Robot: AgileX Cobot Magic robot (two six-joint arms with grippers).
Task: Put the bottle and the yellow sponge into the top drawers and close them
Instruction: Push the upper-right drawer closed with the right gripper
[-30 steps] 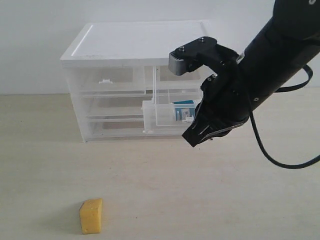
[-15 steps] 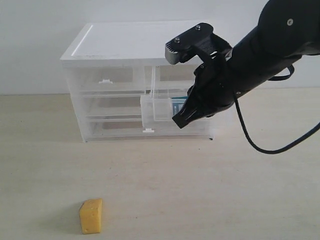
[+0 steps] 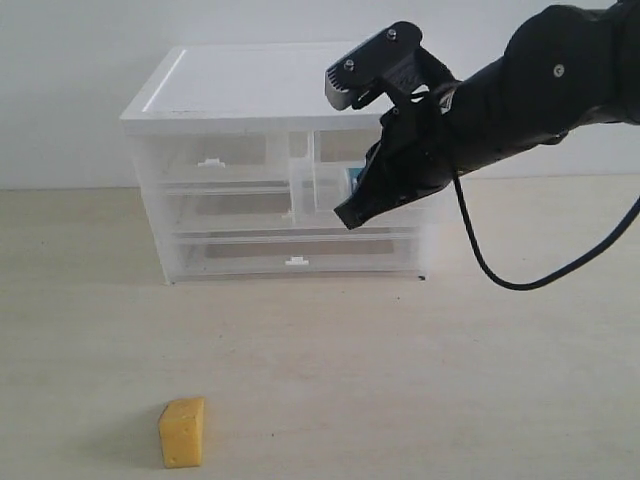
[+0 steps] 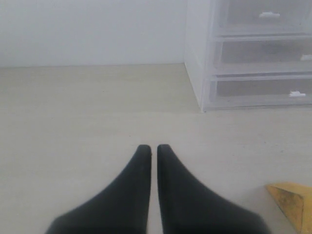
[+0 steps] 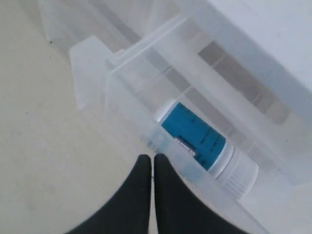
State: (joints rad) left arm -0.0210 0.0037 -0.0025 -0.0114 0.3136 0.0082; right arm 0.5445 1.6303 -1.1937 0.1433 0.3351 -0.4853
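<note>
Right pincer point(image 3: 346, 217), shut & empty, pushed clear plastic top drawer point(image 5: 131, 92) partway in; white blue-label bottle point(image 5: 194, 136) just ahead inside, yellow sponge block point(image 3: 183, 432) well apart.

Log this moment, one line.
right end effector: shut, at part-open top drawer | bottle: inside it | yellow sponge: on table

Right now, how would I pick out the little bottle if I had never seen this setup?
Find the clear chest of drawers with the white top at the back of the table. Its upper right drawer stands partly pulled out, with the bottle inside. It is white with a blue-teal label, unlike the yellow sponge out on the table in front.
</note>
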